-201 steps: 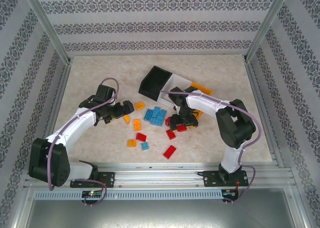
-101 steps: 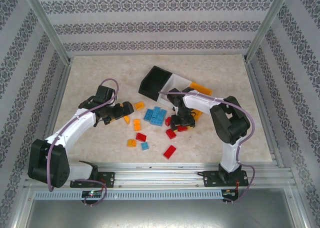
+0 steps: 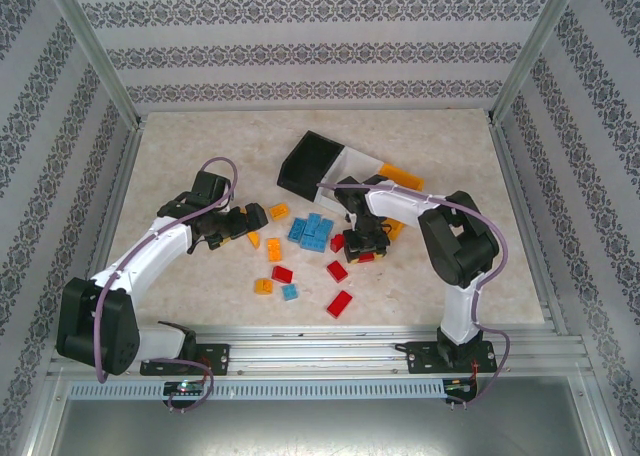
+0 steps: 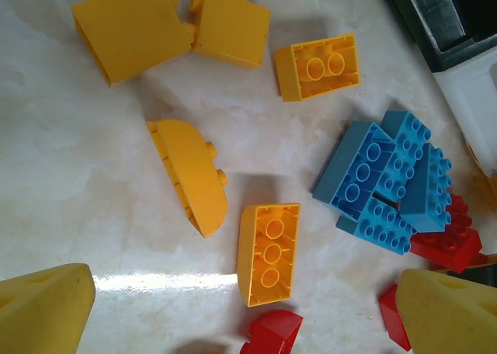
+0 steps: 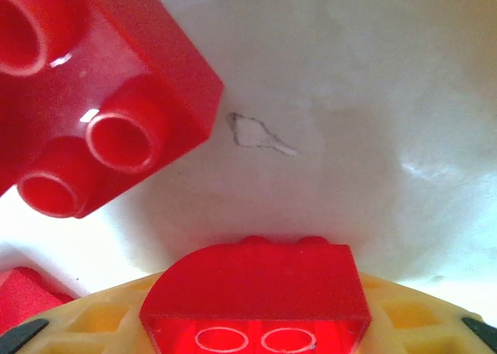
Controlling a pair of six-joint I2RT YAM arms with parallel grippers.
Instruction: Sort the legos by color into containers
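Marbled tabletop (image 3: 200,146), left fingers (image 4: 43,311) wide apart, right fingers' (image 5: 408,317) hold on rounded brick (image 5: 252,292) unclear.

Legos (image 3: 310,231) are red, blue, orange; containers (image 3: 300,162) black, white, orange; table (image 3: 200,146) marbled beige.

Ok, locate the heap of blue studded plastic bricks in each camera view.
Top external: heap of blue studded plastic bricks near picture centre.
Left wrist: the heap right of centre, red bricks beside it.
Shared landmark: black plastic bin, just beyond the heap.
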